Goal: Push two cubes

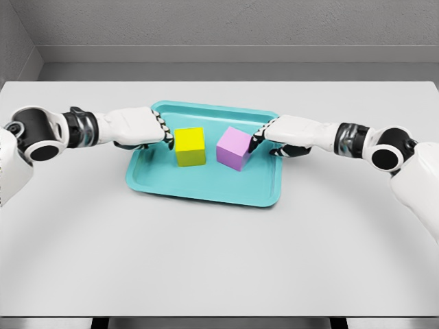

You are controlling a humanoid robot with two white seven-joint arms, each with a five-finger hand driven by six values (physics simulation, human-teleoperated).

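A yellow cube [190, 146] and a pink cube [234, 149] stand side by side, a small gap apart, in a teal tray [206, 188]. My left hand [164, 133] reaches in over the tray's left rim, its fingertips touching the yellow cube's left side. My right hand [260, 135] comes in from the right, fingertips against the pink cube's right upper edge. Both hands have their fingers bent downward, holding nothing.
The tray lies at the middle of a light grey table [219, 260]. A grey wall runs behind the table's far edge.
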